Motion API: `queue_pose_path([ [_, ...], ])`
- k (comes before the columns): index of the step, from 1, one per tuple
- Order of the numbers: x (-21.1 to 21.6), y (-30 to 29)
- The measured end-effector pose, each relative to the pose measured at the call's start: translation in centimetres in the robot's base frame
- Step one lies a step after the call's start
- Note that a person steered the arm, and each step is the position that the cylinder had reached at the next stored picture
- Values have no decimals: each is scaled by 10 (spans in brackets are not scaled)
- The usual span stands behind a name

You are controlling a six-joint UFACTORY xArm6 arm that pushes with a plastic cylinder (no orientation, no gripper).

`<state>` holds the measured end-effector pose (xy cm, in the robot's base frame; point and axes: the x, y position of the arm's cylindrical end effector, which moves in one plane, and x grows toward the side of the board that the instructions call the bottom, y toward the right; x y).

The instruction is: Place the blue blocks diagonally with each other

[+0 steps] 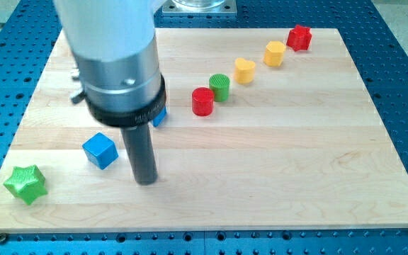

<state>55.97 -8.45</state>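
Note:
A blue cube (pixel 100 150) sits on the wooden board (pixel 275 156) at the view's lower left. A second blue block (pixel 160 115) is mostly hidden behind the arm's body; only its right edge shows, up and to the right of the cube. My tip (pixel 146 181) rests on the board to the right of the blue cube and a little below it, apart from it. The two blue blocks lie apart on a slant line.
A green star (pixel 25 184) lies near the board's lower left corner. A slanted row runs to the upper right: red cylinder (pixel 202 101), green cylinder (pixel 219 87), yellow heart (pixel 244 70), yellow block (pixel 275 53), red star (pixel 299 37).

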Motion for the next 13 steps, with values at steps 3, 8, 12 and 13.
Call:
queue_pose_path([
  [3, -127, -50],
  [8, -142, 7],
  [12, -131, 13],
  [13, -59, 15],
])
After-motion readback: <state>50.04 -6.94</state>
